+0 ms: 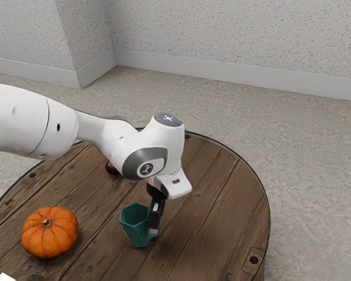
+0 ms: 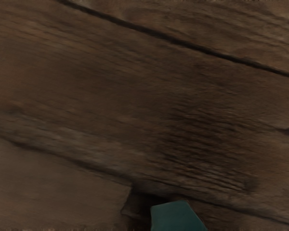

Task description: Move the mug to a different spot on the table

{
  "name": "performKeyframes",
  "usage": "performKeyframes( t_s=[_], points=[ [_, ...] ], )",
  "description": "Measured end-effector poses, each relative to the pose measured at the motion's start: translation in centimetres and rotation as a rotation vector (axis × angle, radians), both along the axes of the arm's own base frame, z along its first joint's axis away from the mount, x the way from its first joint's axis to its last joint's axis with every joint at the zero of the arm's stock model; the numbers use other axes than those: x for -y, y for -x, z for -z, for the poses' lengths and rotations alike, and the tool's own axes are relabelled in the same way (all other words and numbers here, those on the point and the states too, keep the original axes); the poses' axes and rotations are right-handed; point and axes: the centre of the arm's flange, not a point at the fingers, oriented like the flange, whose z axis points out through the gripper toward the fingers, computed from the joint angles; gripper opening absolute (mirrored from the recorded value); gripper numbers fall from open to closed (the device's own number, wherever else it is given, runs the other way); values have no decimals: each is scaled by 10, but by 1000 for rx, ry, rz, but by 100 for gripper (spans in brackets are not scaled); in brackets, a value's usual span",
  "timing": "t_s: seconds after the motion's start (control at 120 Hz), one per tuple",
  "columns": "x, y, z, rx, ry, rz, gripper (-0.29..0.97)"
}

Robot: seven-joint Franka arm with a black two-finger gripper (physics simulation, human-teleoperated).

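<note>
Worktop | pumpkin well apart from mug | end effector narrow, pinching mug's handle | step: grasp | next: lift, carry away from pumpkin, set down upright

I see a round table of dark wooden planks with a black rim. On it, an orange pumpkin sits toward the exterior view's left. A teal mug stands upright nearer the middle. A small dark red fruit lies farther back, partly hidden.
</note>
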Motion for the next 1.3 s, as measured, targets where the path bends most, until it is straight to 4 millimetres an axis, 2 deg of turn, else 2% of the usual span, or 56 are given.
performKeyframes(
  t_s=[0.208, 0.7, 0.875, 1.125, 1.3],
  points=[
    [-1, -1, 8, 0, 4, 7, 65],
    [-3, -5, 6, 28, 2, -31, 11],
    [-4, -7, 0, 23, -37, -82, 4],
    [-5, -14, -7, 8, -180, -120, -3],
    [-5, -29, -3, 0, -258, -169, -5]
  ],
)
